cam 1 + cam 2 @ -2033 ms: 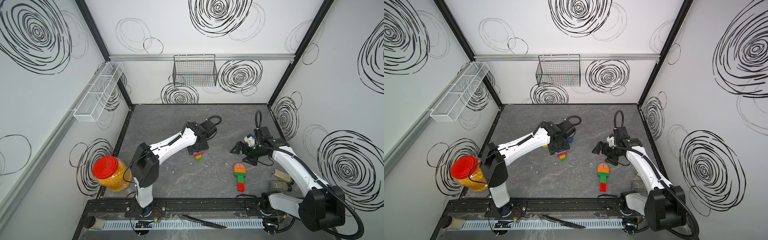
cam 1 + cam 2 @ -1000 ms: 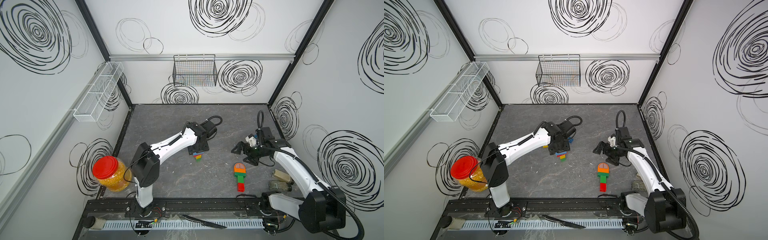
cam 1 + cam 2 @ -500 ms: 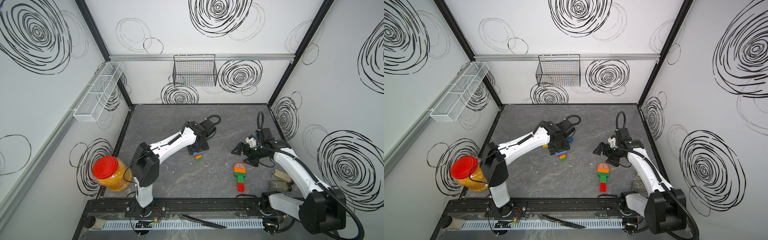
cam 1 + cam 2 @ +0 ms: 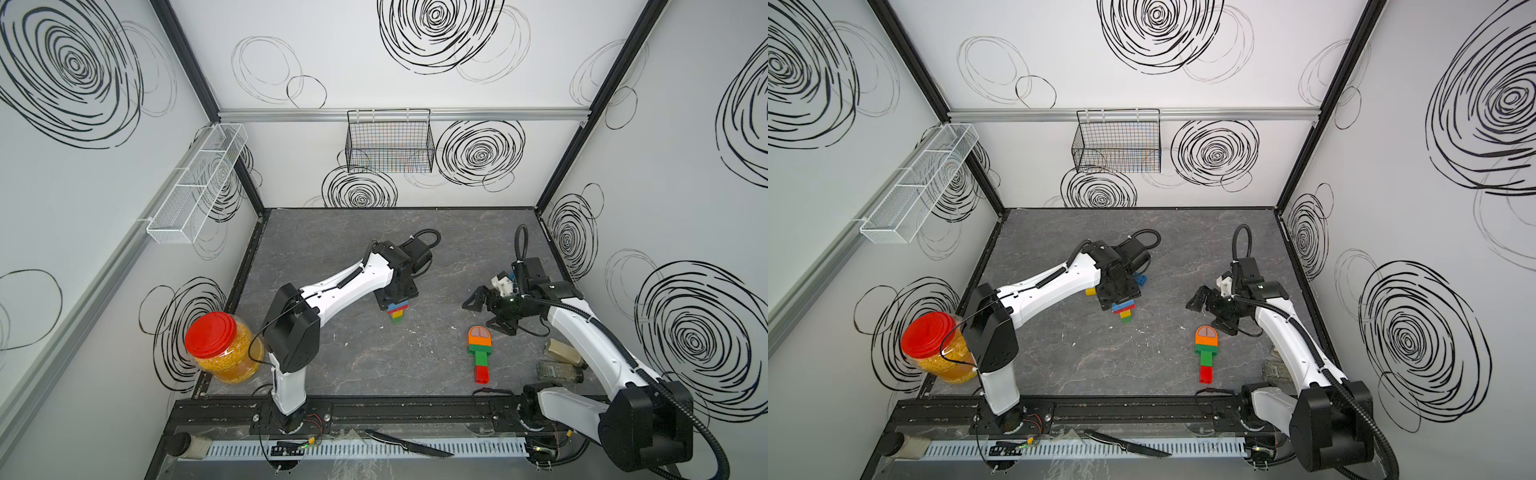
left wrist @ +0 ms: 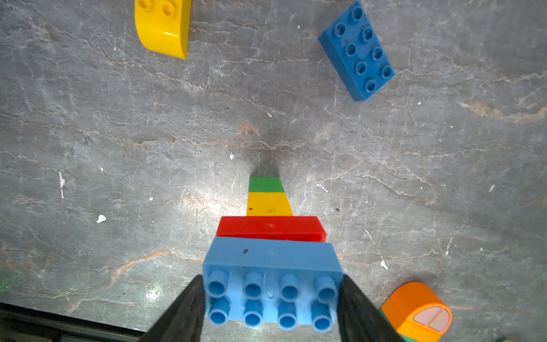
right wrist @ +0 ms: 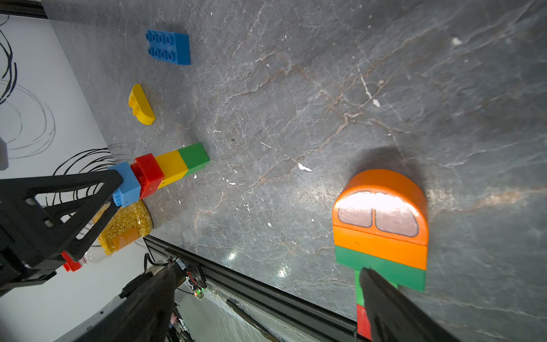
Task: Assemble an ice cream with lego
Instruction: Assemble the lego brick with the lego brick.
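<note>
My left gripper (image 5: 270, 296) is shut on a light blue lego brick (image 5: 270, 254), one finger on each short end. That brick tops an upright stack of red (image 5: 270, 228), yellow and green bricks, whose green end (image 6: 194, 157) meets the table. The stack shows in both top views (image 4: 397, 311) (image 4: 1124, 311) under the left gripper (image 4: 397, 301). A built ice cream (image 4: 480, 349) (image 6: 381, 219), with an orange dome, a green bar and a green and red stem, lies flat. Beside its dome my right gripper (image 4: 488, 316) (image 6: 268, 269) hangs open and empty.
A loose dark blue brick (image 5: 356, 51) (image 4: 1140, 280) and a yellow rounded piece (image 5: 162, 28) (image 4: 1090, 291) lie behind the stack. A red-lidded jar (image 4: 216, 347) stands front left, two small bottles (image 4: 561, 353) front right. A knife (image 4: 409, 444) lies on the front rail.
</note>
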You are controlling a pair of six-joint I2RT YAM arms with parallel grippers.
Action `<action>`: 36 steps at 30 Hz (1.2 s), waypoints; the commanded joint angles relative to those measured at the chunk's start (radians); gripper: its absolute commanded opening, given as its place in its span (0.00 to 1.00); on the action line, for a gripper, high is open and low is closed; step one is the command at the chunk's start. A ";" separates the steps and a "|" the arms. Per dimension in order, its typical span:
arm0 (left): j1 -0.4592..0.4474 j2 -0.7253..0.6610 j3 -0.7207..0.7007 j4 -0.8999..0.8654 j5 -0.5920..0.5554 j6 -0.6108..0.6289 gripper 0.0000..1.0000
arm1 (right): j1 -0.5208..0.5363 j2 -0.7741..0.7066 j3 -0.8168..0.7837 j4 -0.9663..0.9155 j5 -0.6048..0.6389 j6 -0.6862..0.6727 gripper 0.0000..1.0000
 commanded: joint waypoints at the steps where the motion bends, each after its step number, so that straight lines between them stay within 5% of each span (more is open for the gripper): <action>1: 0.007 0.055 0.023 -0.058 -0.025 0.014 0.52 | -0.004 -0.019 -0.004 0.005 -0.012 0.002 1.00; 36: -0.015 0.117 -0.058 -0.035 0.035 0.285 0.46 | -0.004 -0.023 0.002 -0.021 0.002 -0.005 1.00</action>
